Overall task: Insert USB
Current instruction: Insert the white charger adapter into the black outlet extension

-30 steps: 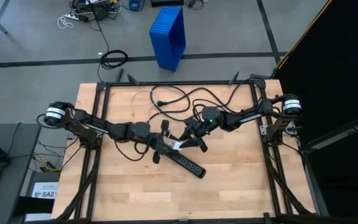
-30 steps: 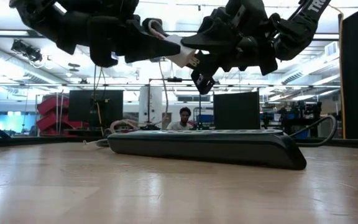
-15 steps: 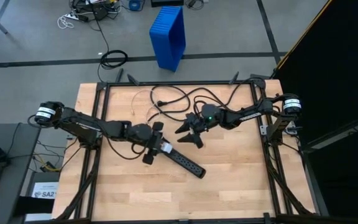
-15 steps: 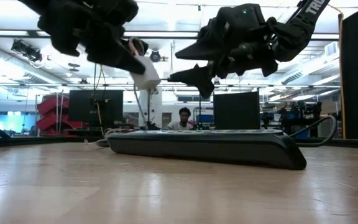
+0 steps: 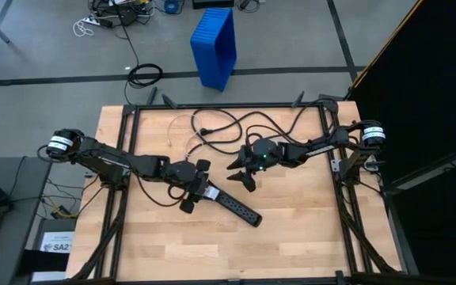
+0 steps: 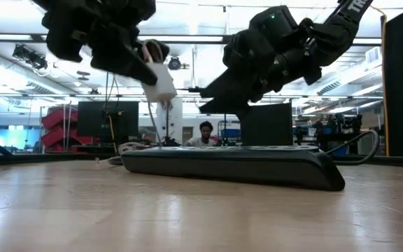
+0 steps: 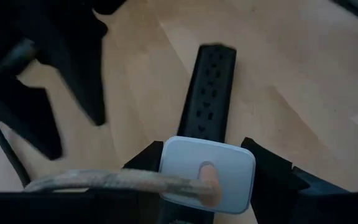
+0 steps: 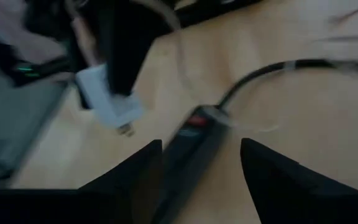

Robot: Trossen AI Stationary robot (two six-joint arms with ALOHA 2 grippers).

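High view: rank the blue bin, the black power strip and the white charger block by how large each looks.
1. Blue bin, on the floor beyond the table, largest.
2. Black power strip, long but narrow.
3. White charger block, held in the left gripper at the strip's end, smallest by far.

Light wood butcher-block table (image 5: 291,229) inside a black metal frame (image 5: 125,158). Black power strip (image 5: 234,207) lies flat near the table's middle, set diagonally, outlets facing up; low view shows it resting on the wood along its full length (image 6: 229,166). Its thick black cord (image 5: 228,127) leaves the strip's upper-left end and runs in loose curls over the wood toward the far edge. A thin pale cable (image 5: 182,131) lies looped on the wood just beyond that same end of the strip, left of the black cord.
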